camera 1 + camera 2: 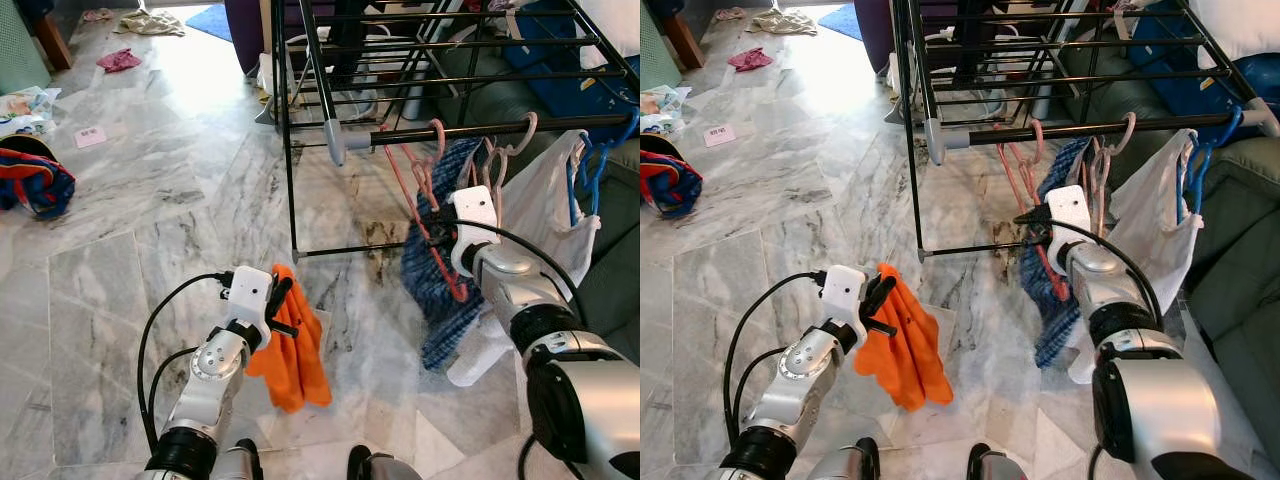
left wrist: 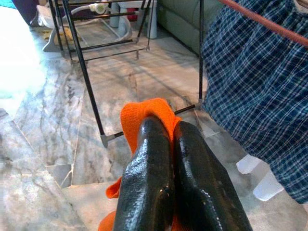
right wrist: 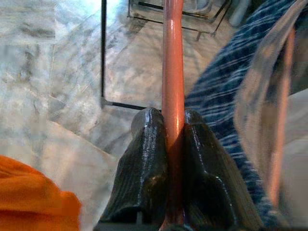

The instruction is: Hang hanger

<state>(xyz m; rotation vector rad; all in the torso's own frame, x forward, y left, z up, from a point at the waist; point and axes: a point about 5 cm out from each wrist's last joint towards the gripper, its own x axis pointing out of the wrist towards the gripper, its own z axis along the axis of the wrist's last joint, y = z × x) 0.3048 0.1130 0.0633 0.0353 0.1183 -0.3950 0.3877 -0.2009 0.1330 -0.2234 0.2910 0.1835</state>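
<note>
A pink hanger [image 1: 420,190] hooks over the black rail [image 1: 480,130] of the drying rack, with a blue checked garment [image 1: 440,270] beside it. My right gripper [image 1: 432,232] is shut on the hanger's slanted arm [image 3: 172,86], fingers [image 3: 144,178] pressed to both sides. Low on the left, my left gripper [image 1: 283,300] is shut on an orange cloth [image 1: 292,360] that droops above the marble floor; its fingers [image 2: 149,173] pinch the orange fold [image 2: 144,113]. More hangers [image 1: 500,150] and a white vest [image 1: 545,200] hang further right on the same rail.
The black drying rack [image 1: 300,120] stands ahead, its foot bar [image 1: 340,250] near the floor. A sofa [image 1: 610,250] sits at the right. Clothes lie scattered at left: a red and blue bundle [image 1: 35,185], a pink item [image 1: 118,60].
</note>
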